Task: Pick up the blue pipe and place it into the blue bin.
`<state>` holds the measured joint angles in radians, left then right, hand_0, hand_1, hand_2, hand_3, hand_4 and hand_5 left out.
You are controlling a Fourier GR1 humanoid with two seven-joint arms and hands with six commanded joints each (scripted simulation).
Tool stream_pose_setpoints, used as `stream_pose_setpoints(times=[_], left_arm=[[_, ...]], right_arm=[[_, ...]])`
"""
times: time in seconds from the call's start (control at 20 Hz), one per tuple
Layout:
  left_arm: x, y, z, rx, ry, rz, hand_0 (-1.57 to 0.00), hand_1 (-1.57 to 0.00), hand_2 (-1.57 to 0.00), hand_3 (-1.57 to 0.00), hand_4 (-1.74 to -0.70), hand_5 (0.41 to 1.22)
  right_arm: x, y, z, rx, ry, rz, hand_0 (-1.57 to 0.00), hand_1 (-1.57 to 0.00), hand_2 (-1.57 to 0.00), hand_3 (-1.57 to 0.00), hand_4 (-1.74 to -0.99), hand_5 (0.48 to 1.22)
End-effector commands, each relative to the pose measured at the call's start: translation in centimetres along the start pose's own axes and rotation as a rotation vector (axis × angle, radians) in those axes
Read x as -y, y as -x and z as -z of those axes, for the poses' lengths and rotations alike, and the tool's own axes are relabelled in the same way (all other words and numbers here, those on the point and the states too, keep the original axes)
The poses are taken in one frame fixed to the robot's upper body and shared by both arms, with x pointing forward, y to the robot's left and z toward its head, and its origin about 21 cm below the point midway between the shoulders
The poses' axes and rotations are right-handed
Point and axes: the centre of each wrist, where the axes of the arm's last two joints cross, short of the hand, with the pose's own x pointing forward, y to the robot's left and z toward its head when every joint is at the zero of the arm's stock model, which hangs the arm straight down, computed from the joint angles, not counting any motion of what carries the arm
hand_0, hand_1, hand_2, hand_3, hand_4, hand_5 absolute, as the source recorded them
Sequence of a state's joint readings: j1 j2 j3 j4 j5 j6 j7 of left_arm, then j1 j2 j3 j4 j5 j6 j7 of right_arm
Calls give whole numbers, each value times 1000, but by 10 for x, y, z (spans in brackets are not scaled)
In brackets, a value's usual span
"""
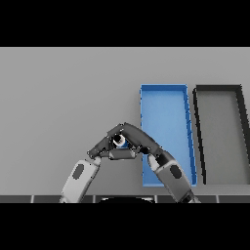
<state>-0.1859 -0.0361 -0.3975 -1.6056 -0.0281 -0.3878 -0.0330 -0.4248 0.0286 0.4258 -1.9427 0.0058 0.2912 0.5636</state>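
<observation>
Left hand [131,135] fingers curl round blue pipe [122,143] beside blue bin [166,97]; right hand [100,146] crowds close, risking a knock loose.

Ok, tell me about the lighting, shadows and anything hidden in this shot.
Head view: light is flat and even, with no glare on the table. The blue bin and black bin throw only faint shadows along their walls. The left hand and right hand meet and hide most of the blue pipe, so the grip is unclear.
</observation>
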Motion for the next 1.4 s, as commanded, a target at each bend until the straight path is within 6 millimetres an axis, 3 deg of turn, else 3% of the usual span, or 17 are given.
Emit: stream_pose_setpoints(times=[0.0, 0.2, 0.45, 0.5, 0.55, 0.7, 0.85, 1.0, 1.15, 1.35], left_arm=[[2, 1, -3, -6, 1, -6, -1571, -1571, -1571, -1464, -1713, 1221], [-2, -2, 1, -2, -2, 8, -1571, -1571, -1571, -1433, -1728, 1221], [-6, -3, -3, 6, -45, 78, -1571, -1571, -1571, -1454, -1724, 1221], [-6, -5, -5, -5, -56, 100, -1462, -1342, -1293, -1166, -1599, 1221], [-6, -4, -6, -13, -35, 93, -1169, -1073, -1034, -933, -1475, 1221], [-11, -2, -7, -57, 34, 138, -598, -549, -529, -477, -1206, 1221], [-14, -2, -12, -105, 33, 159, -306, -281, -270, -244, -1047, 938], [-12, -1, -10, -146, 11, 141, -156, -143, -138, -124, -980, 704], [-12, 0, -10, -173, 1, 120, -79, -73, -70, -63, -968, 567], [-9, 2, -12, -183, -8, 140, -32, -29, -28, -25, -928, 484]], right_arm=[[0, 1, 2, -11, 5, -11, -1425, -1425, -1432, -1304, -1665, 987], [-2, 0, 2, 27, 2, -31, -1511, -1511, -1514, -1462, -1710, 1125], [-6, 2, 3, 46, 58, -10, -1551, -1551, -1552, -1535, -1731, 1190], [-8, 1, 2, 56, 61, -21, -1555, -1555, -1556, -1542, -1733, 1196], [-10, 1, 4, 45, 54, -28, -1558, -1558, -1559, -1548, -1734, 1201], [-10, -2, 4, -8, 59, -19, -1565, -1565, -1565, -1559, -1738, 1211], [-16, -4, 3, 7, 64, -25, -1568, -1568, -1568, -1565, -1739, 1216], [-16, -4, 3, 13, 77, -42, -1569, -1569, -1569, -1568, -1740, 1218], [-14, 0, 4, 16, 71, -13, -1570, -1570, -1570, -1569, -1741, 1220], [-9, -7, 4, 64, 80, 95, -1571, -1571, -1571, -1570, -1741, 1220]])
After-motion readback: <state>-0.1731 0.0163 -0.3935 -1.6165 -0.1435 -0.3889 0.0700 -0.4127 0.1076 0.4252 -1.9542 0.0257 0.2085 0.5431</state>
